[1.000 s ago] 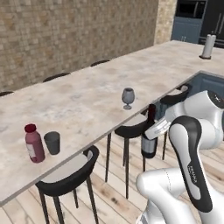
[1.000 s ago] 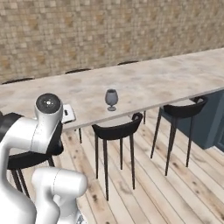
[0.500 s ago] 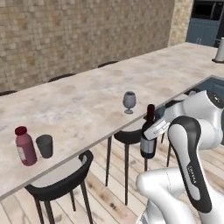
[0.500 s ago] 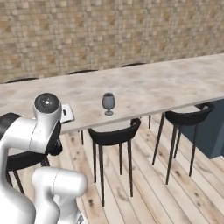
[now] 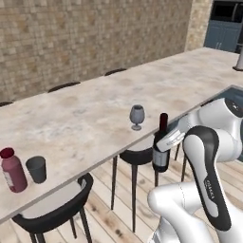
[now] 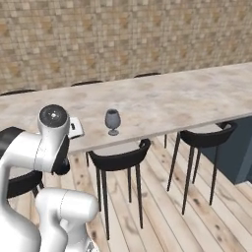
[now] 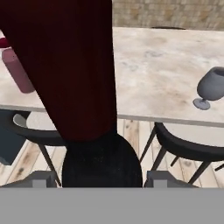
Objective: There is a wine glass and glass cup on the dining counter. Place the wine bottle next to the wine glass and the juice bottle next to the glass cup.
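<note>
One long beige marbled stone dining counter (image 5: 85, 118) runs diagonally through the left base view and carries four items, one of them a grey cylindrical holder at the view's right edge. One small clear greyish stemmed wine glass (image 5: 136, 116) stands upright near the counter's near edge, about midway along its visible length. One short dark grey translucent glass cup (image 5: 36, 169) stands upright toward the counter's left end, close to the near edge. One stout maroon-red juice bottle (image 5: 13, 169) with a round dark red cap stands upright just beside the cup, on its left; whether the two touch cannot be determined.

One slim, nearly black wine bottle (image 5: 161, 151) with a long neck and dark red top is off the counter. It is held upright in the air in front of the counter's near edge, below and to the right of the wine glass, above one of the stools. The gripper (image 5: 167, 142) is clamped on the bottle's body at shoulder level, with the neck rising above the grip. In the hand view the bottle (image 7: 83, 87) stands between the two fingertips (image 7: 41, 178).

Black bar stools (image 5: 54, 213) stand along the near side of the counter: two are visible in the left base view and three in the right base view. Behind the counter runs one tan mosaic-tiled wall (image 5: 85, 38). The floor (image 6: 162, 216) is light wood planking.
</note>
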